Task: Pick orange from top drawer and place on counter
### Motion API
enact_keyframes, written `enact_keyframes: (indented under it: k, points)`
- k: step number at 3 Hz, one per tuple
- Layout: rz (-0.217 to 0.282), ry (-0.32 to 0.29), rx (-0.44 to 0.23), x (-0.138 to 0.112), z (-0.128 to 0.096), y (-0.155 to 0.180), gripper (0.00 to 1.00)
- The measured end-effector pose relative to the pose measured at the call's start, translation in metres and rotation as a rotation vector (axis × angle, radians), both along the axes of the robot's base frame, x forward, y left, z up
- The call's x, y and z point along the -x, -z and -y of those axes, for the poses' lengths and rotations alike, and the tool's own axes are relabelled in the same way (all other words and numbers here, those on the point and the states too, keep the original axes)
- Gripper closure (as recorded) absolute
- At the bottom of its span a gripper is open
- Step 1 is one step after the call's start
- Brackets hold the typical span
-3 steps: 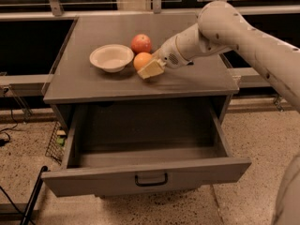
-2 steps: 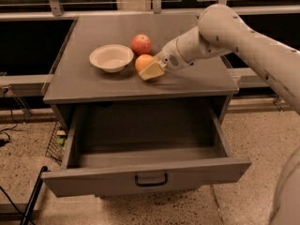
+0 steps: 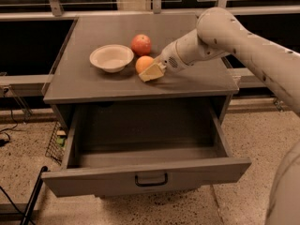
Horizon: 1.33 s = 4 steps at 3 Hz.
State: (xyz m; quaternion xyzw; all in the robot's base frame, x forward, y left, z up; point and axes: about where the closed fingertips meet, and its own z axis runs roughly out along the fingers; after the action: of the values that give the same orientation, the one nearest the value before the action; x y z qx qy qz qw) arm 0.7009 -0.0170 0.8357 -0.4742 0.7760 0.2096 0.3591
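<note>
The orange (image 3: 143, 62) rests on the counter (image 3: 187, 83), just in front of a red fruit (image 3: 141, 44) and to the right of a white bowl (image 3: 111, 57). My gripper (image 3: 150, 72) reaches in from the right and sits low on the counter, right against the front right side of the orange. The arm hides part of the orange's right side. The top drawer (image 3: 145, 175) is pulled wide open below the counter, and its inside shows nothing in it.
The open drawer juts out far in front of the cabinet. A black pole (image 3: 33, 196) leans at the lower left, with a wire rack (image 3: 55, 142) and cables on the floor to the left. A railing and dark windows run behind the counter.
The gripper has sunk very slightly toward the counter, and the orange has shifted slightly. Nothing else has moved.
</note>
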Motion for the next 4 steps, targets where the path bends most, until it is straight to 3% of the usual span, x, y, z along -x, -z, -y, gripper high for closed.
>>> enact_keyframes:
  k: [4]
  points:
    - [0.0,0.0,0.0,0.0,-0.0001,0.0001,0.05]
